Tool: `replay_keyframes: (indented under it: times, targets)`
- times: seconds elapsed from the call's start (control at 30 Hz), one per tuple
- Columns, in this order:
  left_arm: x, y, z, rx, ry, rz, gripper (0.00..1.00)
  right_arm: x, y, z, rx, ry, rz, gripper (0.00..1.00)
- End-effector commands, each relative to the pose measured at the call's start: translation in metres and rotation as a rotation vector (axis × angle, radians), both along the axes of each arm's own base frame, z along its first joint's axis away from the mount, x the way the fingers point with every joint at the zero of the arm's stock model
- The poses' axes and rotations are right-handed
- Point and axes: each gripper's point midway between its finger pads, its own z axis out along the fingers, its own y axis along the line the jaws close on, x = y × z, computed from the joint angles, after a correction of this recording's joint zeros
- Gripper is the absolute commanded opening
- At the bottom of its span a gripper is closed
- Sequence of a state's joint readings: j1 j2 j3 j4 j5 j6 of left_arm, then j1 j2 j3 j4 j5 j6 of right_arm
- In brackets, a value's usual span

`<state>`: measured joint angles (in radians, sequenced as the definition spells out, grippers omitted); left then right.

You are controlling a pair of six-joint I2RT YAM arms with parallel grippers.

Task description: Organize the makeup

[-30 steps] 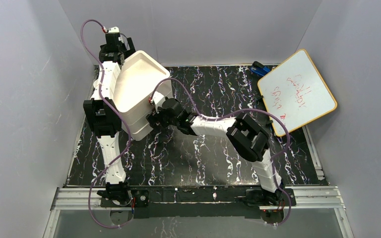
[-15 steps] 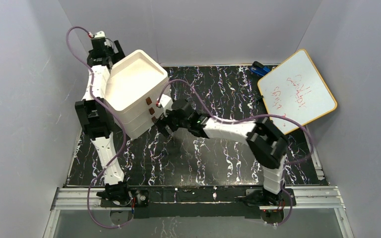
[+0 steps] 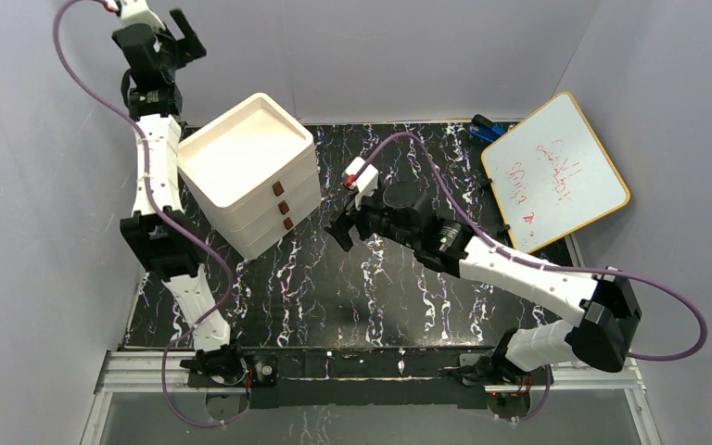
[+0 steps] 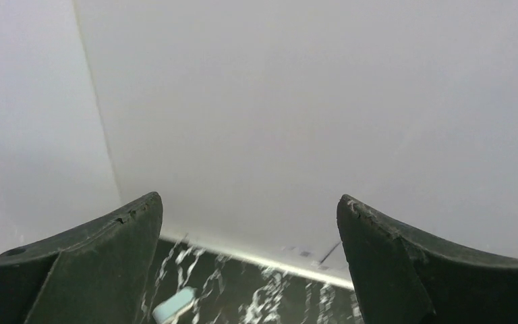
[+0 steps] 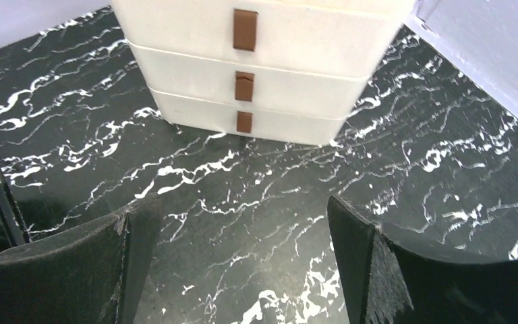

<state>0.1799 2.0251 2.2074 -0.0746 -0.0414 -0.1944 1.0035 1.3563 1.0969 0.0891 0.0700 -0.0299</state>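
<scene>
The black marble-patterned table fills the floor of the grey-walled booth. A whiteboard with red writing lies tilted over the table's far right edge, with a small blue thing just behind its far corner.

A white three-drawer box stands at the far left of the table, turned at an angle. All three drawers are pushed in, each with a brown handle on its front, so what they hold cannot be told. Its recessed top shows only bare white. The makeup does not show in any view.

The right arm reaches from its base, bends at an elbow low on the right, and stretches leftward across the middle of the table. The right gripper hangs above the marble, facing the drawer fronts and apart from them. Its jaws are spread wide with nothing between them.

The left arm stands almost straight up along the left wall, beside the box. The left gripper is raised high near the back corner, pointing at the wall. Its jaws are also released and empty.

Low in the left wrist view, a small pale blue thing lies on the table.
</scene>
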Motion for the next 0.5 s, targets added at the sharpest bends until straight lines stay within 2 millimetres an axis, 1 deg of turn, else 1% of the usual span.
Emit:
replay_keyframes:
  times: [0.0,0.03,0.07,0.13,0.2,0.23,0.3,0.33,0.43,0.47]
  targets:
    - [-0.067,-0.046,0.137,0.035,-0.243,-0.153,0.99,0.004,-0.024,0.007,-0.011,-0.002,-0.1,0.99]
    - [-0.077,-0.06,0.144,0.033,-0.23,-0.206,0.98,0.004,-0.028,0.015,0.002,-0.012,-0.11,0.99]
    - [-0.09,-0.074,0.159,0.029,-0.252,-0.267,0.98,0.004,-0.031,0.023,0.018,-0.023,-0.118,0.99]
    - [-0.114,-0.097,0.176,0.028,-0.284,-0.378,0.98,0.005,-0.039,0.04,0.038,-0.054,-0.139,0.99]
    - [-0.136,-0.112,0.189,0.046,-0.313,-0.434,0.98,0.007,-0.046,0.054,0.049,-0.083,-0.164,0.99]
    - [-0.146,-0.116,0.197,0.043,-0.333,-0.451,0.98,0.008,-0.049,0.058,0.045,-0.091,-0.173,0.99]
    - [-0.161,-0.125,0.21,0.029,-0.362,-0.488,0.98,0.008,-0.053,0.058,0.026,-0.094,-0.183,0.99]
    - [-0.168,-0.133,0.213,0.023,-0.367,-0.534,0.98,0.007,-0.055,0.059,0.024,-0.095,-0.186,0.99]
    - [-0.182,-0.15,0.219,0.007,-0.371,-0.625,0.99,0.005,-0.058,0.055,0.025,-0.091,-0.187,0.99]
    - [-0.186,-0.152,0.22,-0.004,-0.375,-0.639,0.99,0.005,-0.058,0.052,0.023,-0.086,-0.186,0.99]
